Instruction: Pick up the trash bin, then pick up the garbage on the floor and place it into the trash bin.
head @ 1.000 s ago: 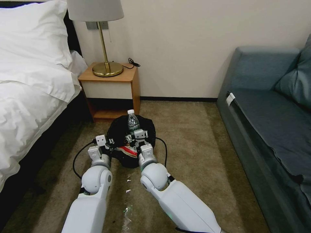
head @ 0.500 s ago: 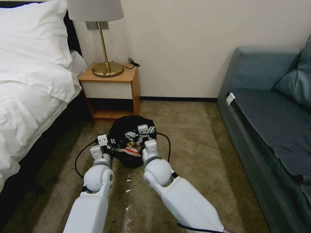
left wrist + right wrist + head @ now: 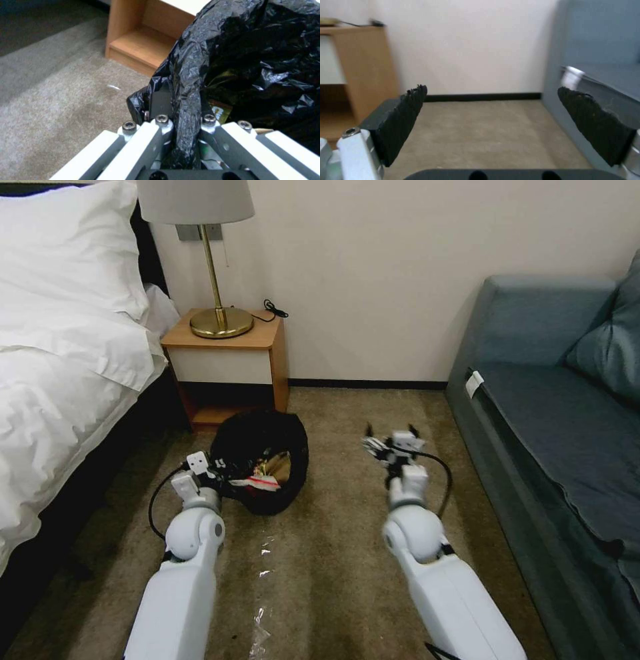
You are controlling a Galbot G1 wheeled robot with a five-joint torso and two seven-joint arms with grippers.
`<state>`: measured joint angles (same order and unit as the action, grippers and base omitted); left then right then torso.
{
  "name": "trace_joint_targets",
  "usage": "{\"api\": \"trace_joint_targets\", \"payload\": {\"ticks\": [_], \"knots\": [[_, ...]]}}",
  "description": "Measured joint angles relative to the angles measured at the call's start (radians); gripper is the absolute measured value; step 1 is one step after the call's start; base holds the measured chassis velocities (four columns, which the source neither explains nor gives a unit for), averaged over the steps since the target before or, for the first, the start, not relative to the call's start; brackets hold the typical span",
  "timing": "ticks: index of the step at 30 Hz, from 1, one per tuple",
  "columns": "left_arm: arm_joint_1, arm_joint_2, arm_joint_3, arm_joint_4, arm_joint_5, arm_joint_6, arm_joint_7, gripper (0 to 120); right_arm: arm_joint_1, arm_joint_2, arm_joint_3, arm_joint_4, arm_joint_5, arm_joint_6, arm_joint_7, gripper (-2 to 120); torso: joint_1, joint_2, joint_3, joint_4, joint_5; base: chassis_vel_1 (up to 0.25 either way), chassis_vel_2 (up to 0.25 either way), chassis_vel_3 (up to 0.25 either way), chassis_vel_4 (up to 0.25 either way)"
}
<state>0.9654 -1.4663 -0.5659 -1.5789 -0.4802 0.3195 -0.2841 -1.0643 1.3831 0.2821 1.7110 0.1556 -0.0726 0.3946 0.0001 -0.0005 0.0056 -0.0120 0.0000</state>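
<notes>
The trash bin [image 3: 263,463] sits low over the carpet [image 3: 333,553], in front of the open bottom shelf of the nightstand [image 3: 227,367] and beside the bed [image 3: 60,380], well apart from the sofa [image 3: 560,447]; it tilts toward the robot, so its mouth shows a gold-brown wrapper [image 3: 275,467] and a red-and-white packet [image 3: 257,483] lying inside; the left gripper [image 3: 181,105] is clamped on a fold of the black liner [image 3: 233,50] at the near left rim, the crinkled plastic bunched tight between its fingers; whether the hard rim beneath is also caught cannot be told, since the liner hides it; the right gripper [image 3: 393,437] hangs over bare carpet between bin and sofa, its dark pads [image 3: 400,122] spread wide with nothing between them; the bin looks light, its load only paper, wrappers and a plastic bottle, but the liner is thin, soft and slippery, and could slide or tear if it alone bears the weight; a surer hold would pinch the stiff rim through the plastic; the tilt also means loose pieces near the lip could spill if the bin tips further.
</notes>
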Motion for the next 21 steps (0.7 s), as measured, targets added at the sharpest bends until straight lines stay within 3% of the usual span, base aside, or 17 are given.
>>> {"api": "trace_joint_targets", "payload": {"ticks": [2,7,14,15,21], "knots": [[-0.010,-0.002,-0.004,0.012,-0.008,0.000,-0.006,2,-0.011,0.002,0.014,0.004,0.000,0.004,0.001,100,0.000,0.000,0.000,0.0000,0.0000,0.000,0.000,0.000,0.000],[-0.088,-0.016,-0.027,0.123,-0.055,0.006,-0.013,2,-0.130,0.002,0.083,0.048,-0.003,0.030,0.010,100,0.000,0.000,0.000,-0.0005,-0.0002,0.000,0.000,0.000,0.000],[-0.106,-0.020,-0.111,0.180,-0.065,0.004,-0.010,2,-0.153,-0.008,0.072,0.030,-0.009,0.058,0.004,100,0.000,0.000,0.000,0.0001,-0.0002,0.000,0.000,0.000,0.000],[-0.113,-0.018,-0.134,0.201,-0.066,0.003,-0.011,2,-0.160,-0.015,0.074,0.023,-0.009,0.070,0.002,100,0.000,0.000,0.000,0.0016,0.0001,0.000,0.000,0.000,0.000],[-0.158,-0.022,-0.146,0.281,-0.097,0.000,-0.003,2,-0.210,-0.025,0.107,0.018,-0.009,0.103,0.001,100,0.000,0.000,0.000,-0.0005,-0.0003,0.000,0.000,0.000,0.000]]}}
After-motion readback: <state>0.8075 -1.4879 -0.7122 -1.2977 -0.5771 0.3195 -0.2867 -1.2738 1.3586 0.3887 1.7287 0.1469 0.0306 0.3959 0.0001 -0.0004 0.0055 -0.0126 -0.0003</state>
